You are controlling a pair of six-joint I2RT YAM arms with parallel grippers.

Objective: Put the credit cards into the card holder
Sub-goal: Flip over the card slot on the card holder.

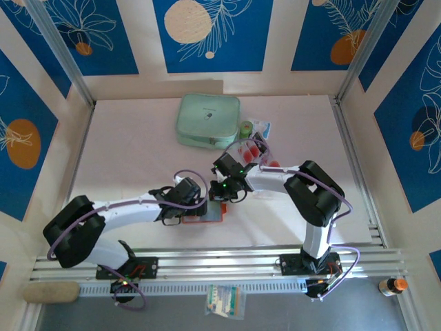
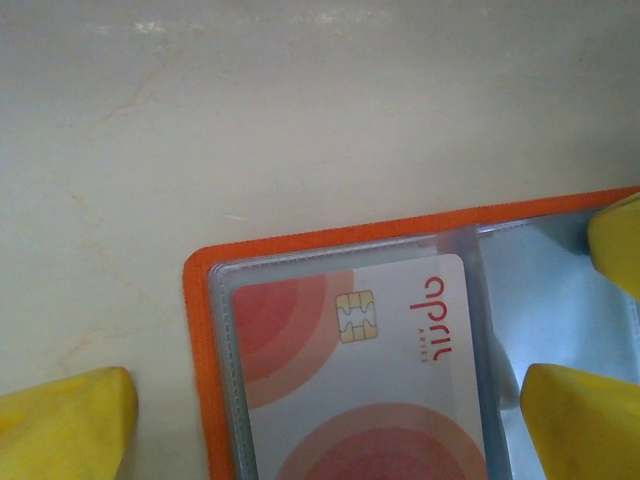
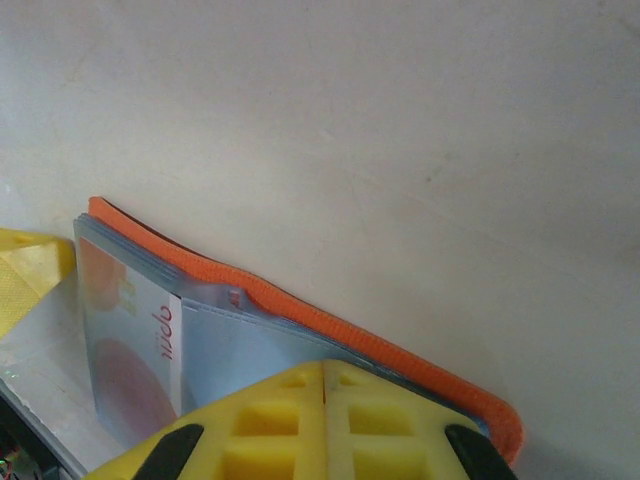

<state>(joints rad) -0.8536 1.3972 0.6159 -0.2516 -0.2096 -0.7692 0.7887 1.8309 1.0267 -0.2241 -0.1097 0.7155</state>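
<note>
I count one card holder (image 2: 330, 238). It lies open on the table (image 1: 138, 152), around the middle and close to the front rail, under both wrists. One credit card (image 2: 400, 360) sits inside its clear sleeve with the chip and red lettering showing. The frame cuts off the card's lower end.

More credit cards (image 1: 249, 149) lie in one clear tray (image 1: 264, 131) on the far side. From above they are reddish blurs and I cannot count them. Beside the tray are one mint-green case (image 1: 208, 121) and one small green roll (image 1: 246, 127).

The left gripper (image 2: 325, 420) is released and spread wide. One yellow finger (image 2: 70, 425) hangs over bare table off the holder's left edge, and the other (image 2: 585, 420) is over the sleeve. I cannot tell whether either one touches. A third yellow piece (image 2: 622, 250) is cut off at the right edge of the left wrist view, so I cannot say whose it is.

The right gripper (image 3: 325, 375) is clenched, its two fingers pressed flat together over the sleeve just inside the orange rim. The fingers hide whether any sheet is caught between them.

From above, the two wrists hide most of the holder. Open tabletop runs to the left and between the holder and the case. The right forearm lies just beside the tray.
</note>
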